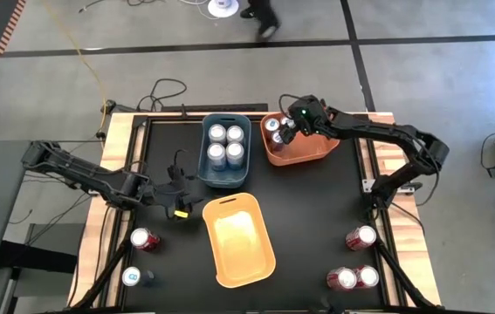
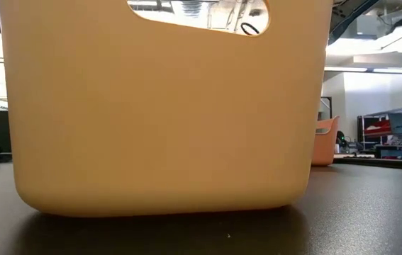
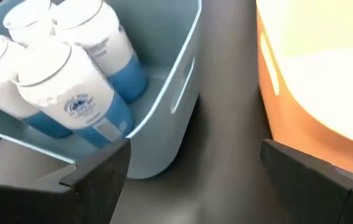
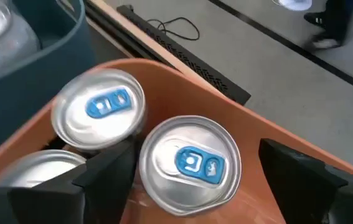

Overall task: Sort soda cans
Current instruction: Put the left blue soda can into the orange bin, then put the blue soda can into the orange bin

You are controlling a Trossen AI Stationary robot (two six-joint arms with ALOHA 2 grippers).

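Note:
My right gripper [image 1: 287, 129] [image 4: 196, 149] is open above the orange bin [image 1: 308, 150] at the table's far right. Its fingers stand either side of a silver can top with a blue tab [image 4: 192, 163]. Two more such cans [image 4: 99, 111] stand upright beside it in that bin. My left gripper [image 1: 177, 208] [image 3: 192, 162] is open and holds nothing, low over the table between the blue bin [image 1: 225, 170] and the yellow bin [image 1: 238, 240]. The blue bin holds several white-and-blue cans [image 3: 70, 87], standing upright. Red cans [image 1: 145, 238] [image 1: 360, 236] [image 1: 343, 278] and one blue can [image 1: 132, 277] stand on the table.
The yellow bin [image 2: 165, 106] fills the low view, with the orange bin [image 2: 325, 142] behind it at the right. A fourth red can [image 1: 367, 276] stands at the left. Bare black table [image 1: 308, 209] lies between the bins and the near-right cans. Cables lie beyond the far edge.

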